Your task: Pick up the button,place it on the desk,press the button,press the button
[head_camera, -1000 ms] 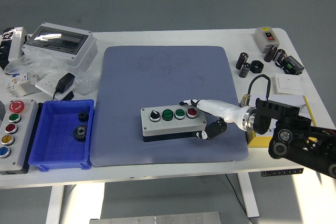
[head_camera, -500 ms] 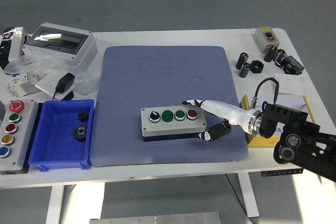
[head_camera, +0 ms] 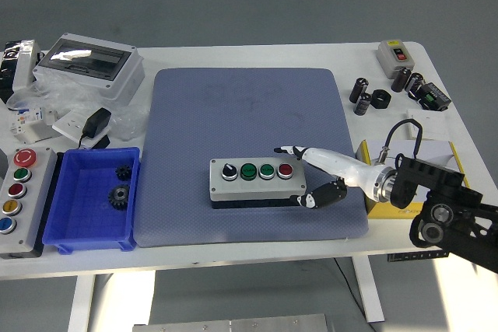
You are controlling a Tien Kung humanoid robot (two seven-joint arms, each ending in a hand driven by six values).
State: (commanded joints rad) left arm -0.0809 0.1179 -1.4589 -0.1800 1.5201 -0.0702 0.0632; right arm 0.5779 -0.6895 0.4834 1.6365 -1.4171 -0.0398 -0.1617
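Note:
A grey button box [head_camera: 257,179] with a black knob, two green buttons and a red button [head_camera: 285,169] lies flat on the blue-grey mat [head_camera: 249,114]. My right hand [head_camera: 311,169] comes in from the right, just right of the box. Its white forefinger [head_camera: 292,150] points left, a little above and behind the red button, not on it. Its thumb [head_camera: 311,199] lies by the box's near right corner. The hand holds nothing. My left arm is out of view.
A blue bin [head_camera: 89,201] with two black gears stands left of the mat. A second button box [head_camera: 17,200] lies at the far left. A clear-lidded enclosure [head_camera: 89,64] stands at the back left. Black capacitors [head_camera: 366,97] and a yellow-edged box [head_camera: 389,204] are on the right.
My right arm has moved only slightly and its forefinger is still off the red button. The button box has not moved.

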